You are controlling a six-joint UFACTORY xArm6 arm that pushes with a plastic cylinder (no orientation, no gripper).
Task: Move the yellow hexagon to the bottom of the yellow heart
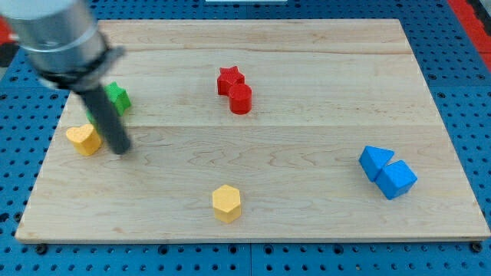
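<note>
Seemingly light, rigid and easy to slide, the yellow hexagon (226,203) sat low on the counter (322,215), wanting a right-side push toward the yellow heart (83,139), where my tip (121,149), with no gripper, rested.

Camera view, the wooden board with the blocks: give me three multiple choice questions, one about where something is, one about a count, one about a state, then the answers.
1. Where is the yellow hexagon relative to the yellow heart?
A. To the view's right and lower
B. Directly above it
C. Touching its left side

2. How many blue blocks are on the board?
A. None
B. Two
C. Four

3. What is my tip doing?
A. Pressing on the yellow hexagon
B. Standing just right of the yellow heart
C. Resting between the red blocks

Answers:
1 A, the hexagon sits near the bottom centre, the heart at the left edge.
2 B, a pair lies together at the view's right.
3 B, the rod's end is close beside the heart, far from the hexagon.
</note>
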